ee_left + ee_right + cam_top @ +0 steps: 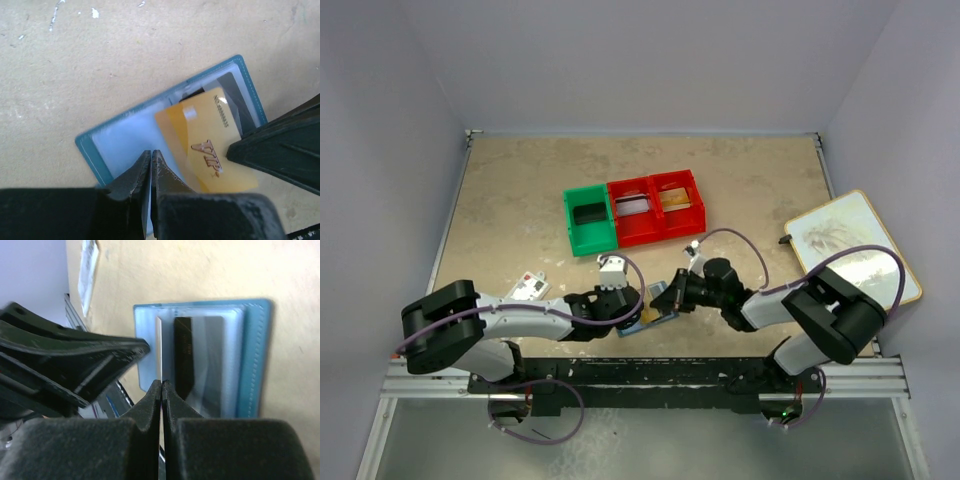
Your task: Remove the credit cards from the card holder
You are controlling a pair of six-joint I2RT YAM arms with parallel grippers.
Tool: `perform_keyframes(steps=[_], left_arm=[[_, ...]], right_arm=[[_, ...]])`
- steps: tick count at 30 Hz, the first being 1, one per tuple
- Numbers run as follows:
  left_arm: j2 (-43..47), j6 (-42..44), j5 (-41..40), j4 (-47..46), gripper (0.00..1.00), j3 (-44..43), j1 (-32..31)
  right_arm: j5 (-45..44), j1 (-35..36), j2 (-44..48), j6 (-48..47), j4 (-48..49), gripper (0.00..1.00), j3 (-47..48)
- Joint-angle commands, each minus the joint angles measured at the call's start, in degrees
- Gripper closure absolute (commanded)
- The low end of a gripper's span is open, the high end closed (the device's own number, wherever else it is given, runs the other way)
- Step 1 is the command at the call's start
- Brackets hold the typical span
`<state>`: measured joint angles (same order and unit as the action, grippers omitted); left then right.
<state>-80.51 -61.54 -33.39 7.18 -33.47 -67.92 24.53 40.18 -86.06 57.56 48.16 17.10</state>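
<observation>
At the middle of the desk's (520,200) near edge, the right hand (161,387) is clenched on the gold card (210,150). Its own camera sees the card edge-on, as a thin pale line running between the pressed fingers. The card lies slanted across the open wallet (125,140) and sticks out past its rim, so I judge it is partly out of its slot and gripped by an edge so it can slide out flat.

The left hand (151,157) is clenched too, with nothing between its fingers. Its tips sit on the pale blue inner page near the wallet's edge. That looks like a hold-down, so the wallet does not drag along when the card is pulled.

A dark card (183,355) and a grey card beside it are tucked in the clear slots, so the job is not finished.

Both arms reach low and inward, forearms nearly level with the desk. The left elbow is out toward the left edge and the right elbow toward the right edge. The wrists tip down and face each other over the wallet, very close together.

Further out, a white packet (530,287) lies toward the left edge. A green bin (590,220) and a red bin (660,205) stand side by side, well apart from the wallet, toward the far edge.
</observation>
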Motion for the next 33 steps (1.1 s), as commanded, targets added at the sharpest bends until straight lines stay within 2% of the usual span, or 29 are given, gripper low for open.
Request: perform_keyframes(steps=[1, 8, 20, 33], left_arm=[[1.5, 5.8, 2.5, -5.1, 1.00, -1.0, -0.2], [-1.0, 6.9, 5.3, -5.8, 0.99, -2.2, -0.2], [-2.6, 4.2, 6.3, -5.7, 1.00, 0.5, -0.4], [-1.3, 2.5, 2.9, -2.8, 1.00, 0.9, -0.4]], right_arm=[[-0.8, 0.6, -0.2, 4.3, 8.8, 0.99, -5.3], [0.8, 0.7, -4.2, 6.6, 16.2, 0.91, -6.5], [2.7, 0.8, -4.7, 1.5, 8.4, 0.78, -1.6], [3.8, 0.8, -4.1, -5.2, -1.7, 0.80, 2.5]])
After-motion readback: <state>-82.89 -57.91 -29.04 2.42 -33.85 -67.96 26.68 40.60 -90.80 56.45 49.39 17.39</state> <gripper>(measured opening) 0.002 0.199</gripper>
